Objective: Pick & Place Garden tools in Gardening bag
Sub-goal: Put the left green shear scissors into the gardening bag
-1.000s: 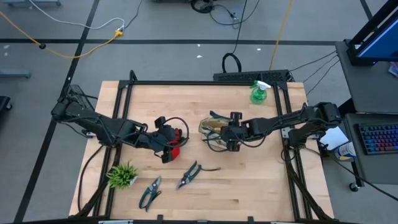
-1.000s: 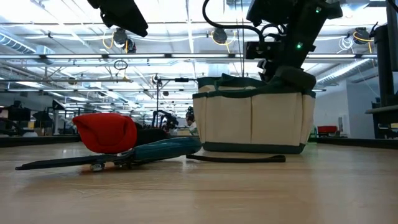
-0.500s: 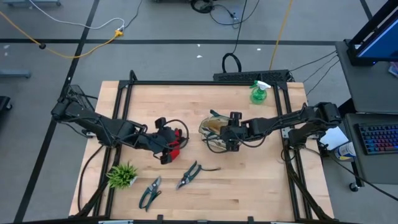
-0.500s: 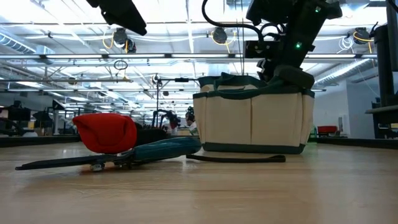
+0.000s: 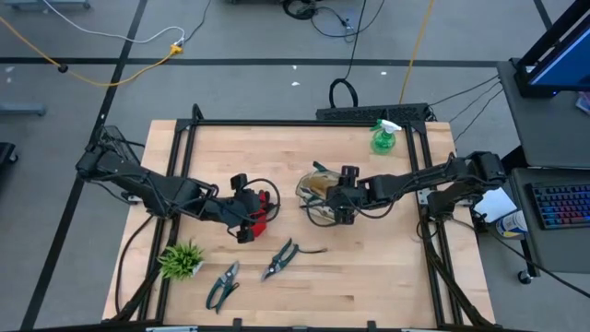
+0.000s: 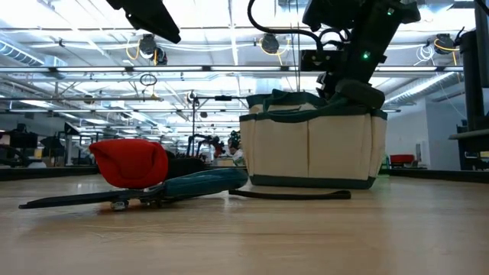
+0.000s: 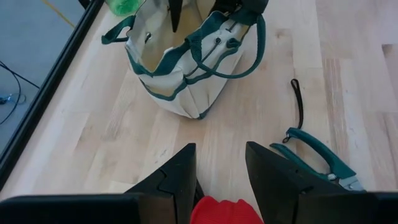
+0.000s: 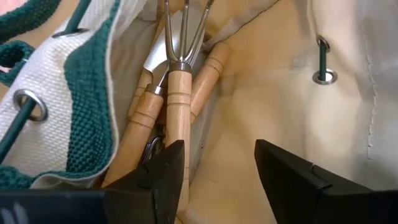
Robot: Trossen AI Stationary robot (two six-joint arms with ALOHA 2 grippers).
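The cream, green-trimmed gardening bag [image 5: 312, 187] [image 6: 313, 149] stands upright on the table's middle. My right gripper [image 8: 217, 146] [image 5: 343, 214] is open inside the bag's mouth, pointing down. In the bag lie wooden-handled tools, among them a hand rake [image 8: 177, 93] whose handle runs past one finger. My left gripper [image 7: 217, 146] [image 5: 245, 224] hangs open above the red glove [image 7: 225, 211] [image 6: 130, 162], which rests on the table. Two pruning shears [image 5: 280, 258] [image 5: 222, 284] lie nearer the front edge. A green spray bottle [image 5: 383, 138] stands at the far right. My right gripper stands open with the rake's wooden handle [image 8: 178, 134] close beside one finger [image 8: 163, 171]. I cannot tell whether that finger touches the handle. The handle leans among the other tools in the bag.
A spiky green plant tuft [image 5: 182, 260] stands near the front left. A dark strap [image 6: 290, 195] lies on the table in front of the bag. A metal frame [image 5: 277, 123] borders the table.
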